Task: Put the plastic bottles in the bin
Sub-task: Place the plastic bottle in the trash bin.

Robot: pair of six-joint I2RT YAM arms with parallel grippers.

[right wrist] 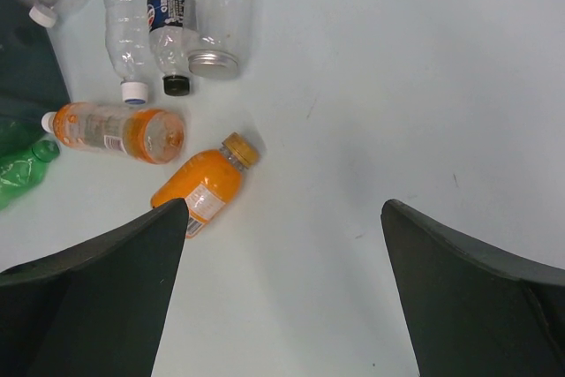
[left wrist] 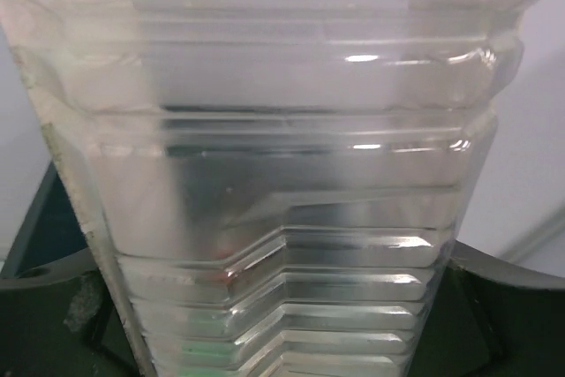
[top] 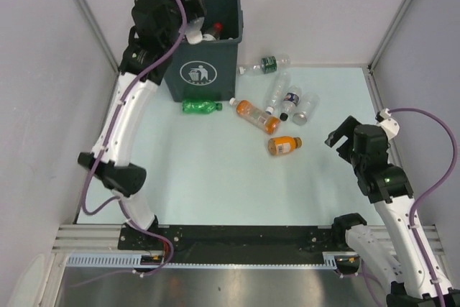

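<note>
Left claw (top: 191,18): closed around a clear ribbed bottle (left wrist: 282,183); its body fills the left wrist view between the 2 dark fingers.
Held bottle's place: over the left side of the mouth of the bin (top: 223,55), at the far left of the table (top: 215,185). It hangs above the opening, so I judge it ready to drop.
Bin contents: at least 1 red-capped bottle (top: 214,31) shows inside.
Right claw (right wrist: 284,209): spread wide and holding nothing, hovering over the right side of the table.
Loose bottles: 7 lie on the table between the bin and the right claw. They include a green bottle (top: 200,106) just in front of the bin and a long orange bottle (top: 257,116).
Nearest target: the small orange bottle (right wrist: 205,187), apart from the others and closest to the right claw.
Direction from claw: ahead of the open gap and off towards its left finger; near, not touching.
Long axis: it lies flat and diagonal in the right wrist view, cap end up and to the right. From above, the cap end points towards the right claw.
Nearer arm: the right one; the left is occupied at the bin.
Judgement for the next reach: the right claw would need to shift left and forward, then turn so its fingers close across the body and not along it.
</note>
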